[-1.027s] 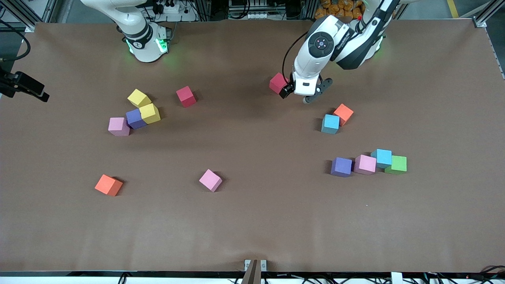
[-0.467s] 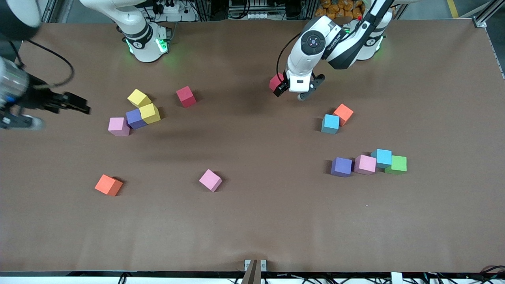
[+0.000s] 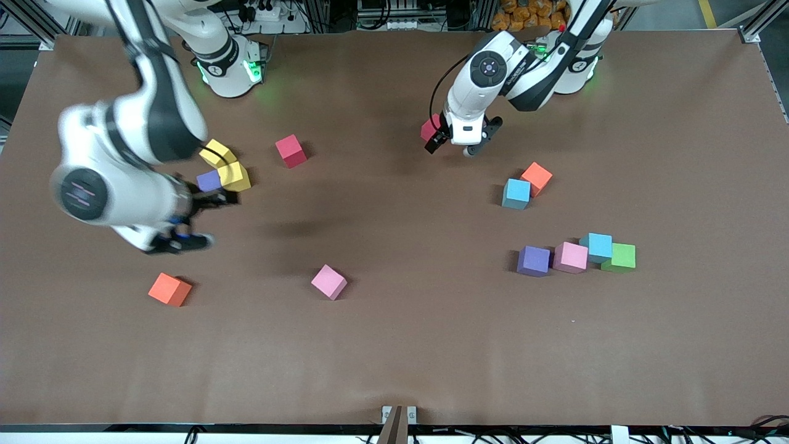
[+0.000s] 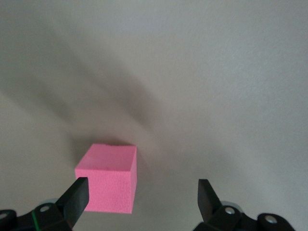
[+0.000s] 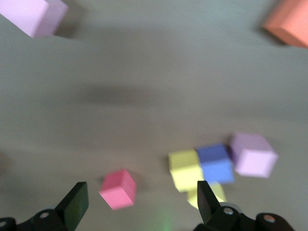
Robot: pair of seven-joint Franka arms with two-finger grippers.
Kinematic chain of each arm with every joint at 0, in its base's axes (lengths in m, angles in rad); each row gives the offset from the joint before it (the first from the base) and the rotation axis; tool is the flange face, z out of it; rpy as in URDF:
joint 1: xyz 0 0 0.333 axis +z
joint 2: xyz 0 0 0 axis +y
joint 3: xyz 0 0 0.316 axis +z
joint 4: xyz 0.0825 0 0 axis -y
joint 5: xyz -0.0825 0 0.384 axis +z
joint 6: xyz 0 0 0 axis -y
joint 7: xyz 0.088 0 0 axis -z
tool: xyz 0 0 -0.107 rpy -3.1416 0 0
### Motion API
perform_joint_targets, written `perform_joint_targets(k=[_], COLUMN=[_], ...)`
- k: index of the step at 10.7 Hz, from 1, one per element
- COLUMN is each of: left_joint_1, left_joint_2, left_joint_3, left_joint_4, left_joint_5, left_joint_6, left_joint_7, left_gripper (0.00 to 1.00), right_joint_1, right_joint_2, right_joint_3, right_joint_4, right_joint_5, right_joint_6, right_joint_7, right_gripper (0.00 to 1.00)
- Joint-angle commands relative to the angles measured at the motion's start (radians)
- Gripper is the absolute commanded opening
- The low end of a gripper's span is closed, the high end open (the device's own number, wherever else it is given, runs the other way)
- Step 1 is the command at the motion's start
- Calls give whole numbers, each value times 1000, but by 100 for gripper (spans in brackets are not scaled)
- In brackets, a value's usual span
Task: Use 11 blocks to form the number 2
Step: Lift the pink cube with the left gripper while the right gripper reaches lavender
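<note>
The blocks were small matte foam cubes, all of one size, and they lay scattered on the brown table [image 3: 394, 345]; no digit was formed.

Toward my right arm's end, my right gripper [image 3: 196, 217] hung over the table with its fingers wide open, holding nothing. Just beside it lay a cluster: a yellow block [image 3: 216, 152], a second yellow block [image 3: 235, 177] and a purple block [image 3: 208, 180] touching one another. In the right wrist view a pink block [image 5: 252, 155] lay against that purple one. An orange block [image 3: 169, 289] lay nearer to the front camera, alone. A red block [image 3: 290, 150] and another pink block [image 3: 328, 282] lay well apart, toward the middle.

My left gripper [image 3: 453, 143] hovered low over a second red block [image 3: 429, 128], fingers spread, gripping nothing; the block was near one finger [image 4: 77, 195].

Toward my left arm's end, a light blue block [image 3: 516, 193] touched an orange block [image 3: 536, 178]. Nearer to the camera stood a row: purple block [image 3: 533, 261], pink block [image 3: 570, 257], light blue block [image 3: 596, 246], then a green cube [image 3: 621, 256].
</note>
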Motion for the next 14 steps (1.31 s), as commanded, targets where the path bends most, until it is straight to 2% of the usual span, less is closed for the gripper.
perform_joint_targets(k=[1, 3, 7, 10, 14], left_joint_1=[-17, -37, -48, -72, -99], left_joint_2=[5, 4, 28, 79, 81], left_joint_3=[-4, -4, -4, -4, -4], left_joint_4=[-19, -45, -101, -101, -104], left_joint_5=[-16, -14, -14, -13, -13], left_joint_6=[31, 43, 189, 244, 244], left_joint_7=[-69, -70, -92, -106, -115], left_gripper=[100, 100, 100, 100, 100], right_joint_1=[39, 107, 190, 236, 251], right_joint_2=[87, 139, 216, 286, 354], right_joint_3=[-3, -3, 2, 2, 2], right_joint_4=[45, 57, 61, 61, 59], right_joint_5=[56, 52, 53, 55, 53], right_joint_6=[75, 210, 466, 642, 759], right_joint_7=[-14, -143, -360, -413, -414], right_gripper=[100, 100, 100, 100, 100])
